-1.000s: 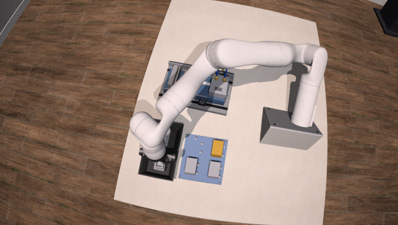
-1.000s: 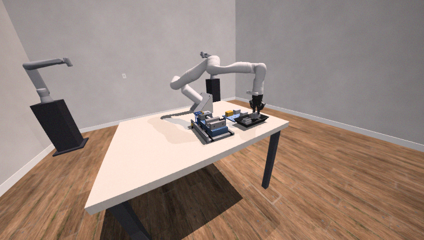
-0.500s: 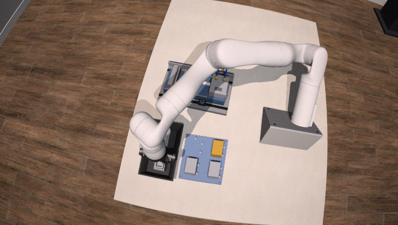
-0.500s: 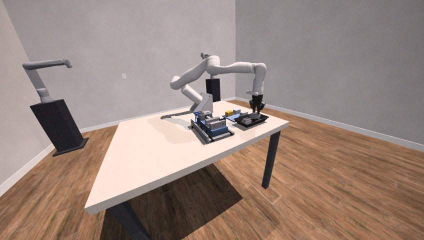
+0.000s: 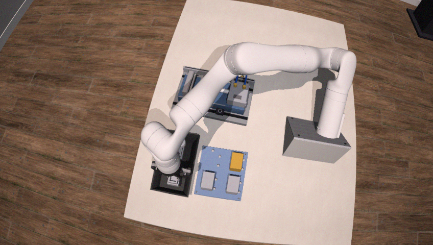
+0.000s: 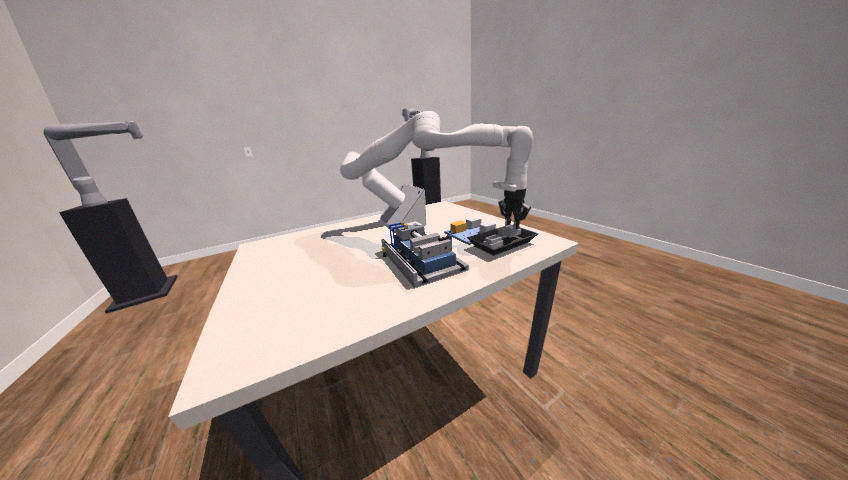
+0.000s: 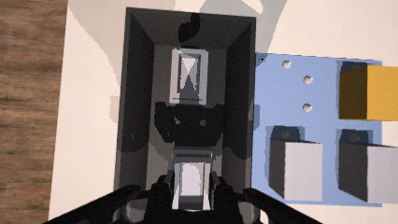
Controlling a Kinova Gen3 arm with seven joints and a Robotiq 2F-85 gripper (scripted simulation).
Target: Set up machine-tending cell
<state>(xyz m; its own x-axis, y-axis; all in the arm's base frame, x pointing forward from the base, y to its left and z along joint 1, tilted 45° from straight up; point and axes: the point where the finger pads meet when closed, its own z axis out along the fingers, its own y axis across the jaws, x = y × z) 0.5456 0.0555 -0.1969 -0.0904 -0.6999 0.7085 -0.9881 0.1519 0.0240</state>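
My gripper (image 7: 191, 180) is shut on a grey finished part (image 7: 191, 182), pocket up, low inside the black outfeed tray (image 7: 187, 112) at its near end. I cannot tell if the part touches the floor. The held part also shows in the overhead view (image 5: 173, 181), below my wrist. A second finished part (image 7: 189, 77) lies flat, pocket up, at the tray's far end. The blue infeed plate (image 5: 221, 173) holds two aluminium blanks (image 5: 208, 179) (image 5: 233, 184) and a brass blank (image 5: 236, 161). The vise (image 5: 217, 96) is partly hidden by my arm, so its opening is not visible.
The tray walls stand close on both sides of my fingers. The infeed plate lies right beside the tray, with several pins showing. The arm's grey base block (image 5: 314, 141) stands at the right. The table edge is just beyond the tray (image 6: 505, 240).
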